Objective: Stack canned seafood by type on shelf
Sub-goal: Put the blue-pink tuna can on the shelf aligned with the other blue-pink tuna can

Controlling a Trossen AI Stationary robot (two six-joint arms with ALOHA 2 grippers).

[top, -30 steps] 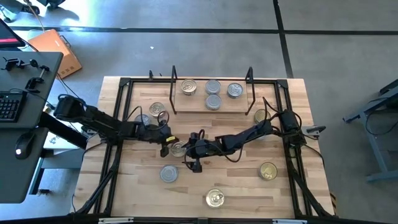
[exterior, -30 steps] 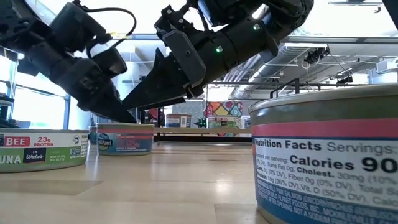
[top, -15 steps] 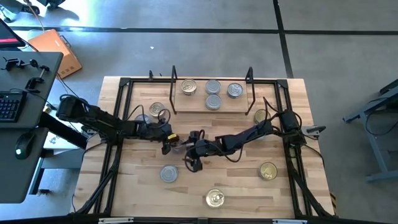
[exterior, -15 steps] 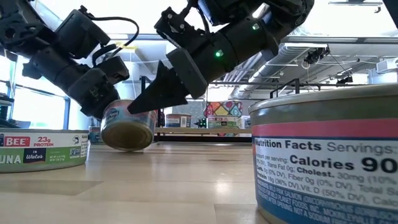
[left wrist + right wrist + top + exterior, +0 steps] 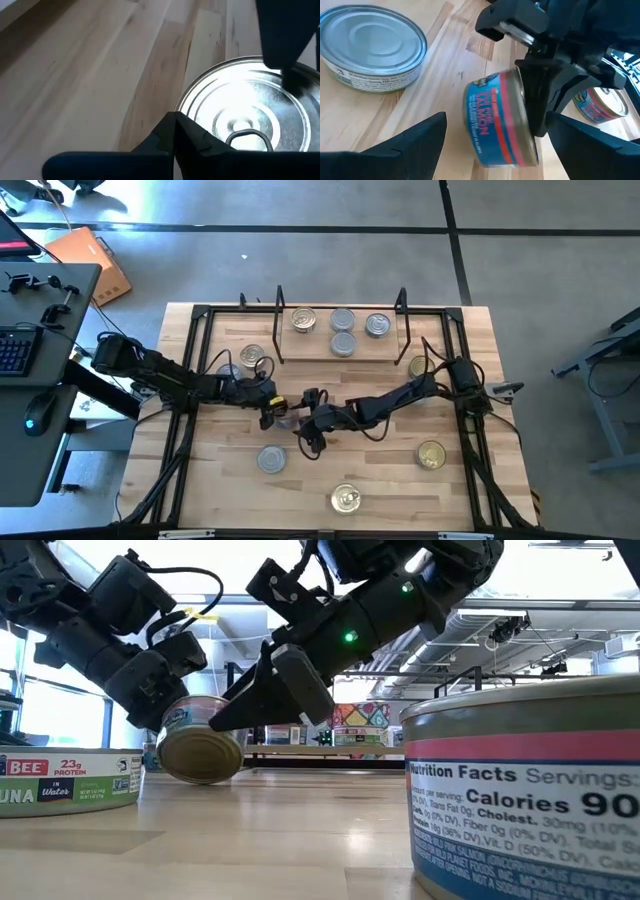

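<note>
Where the two arms meet, mid-table in front of the shelf [image 5: 340, 335]:
Left gripper [image 5: 270, 408]: shut, its closed fingers against a salmon tin [image 5: 500, 120], tipped on edge above the wood table [image 5: 390, 470].
Right gripper [image 5: 297, 416]: fingers spread wide, just beside that tin, not gripping.
Shelf: four tins [image 5: 343, 320] on its board.
Loose tins [image 5: 271, 459]: scattered around the table, some gold-lidded, some grey.

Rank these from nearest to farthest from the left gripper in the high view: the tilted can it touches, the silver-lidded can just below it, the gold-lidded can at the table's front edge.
1. Tilted can, against the shut left gripper, mid-table.
2. Silver-lidded can, just toward the front.
3. Gold-lidded can, at the front edge.
</note>
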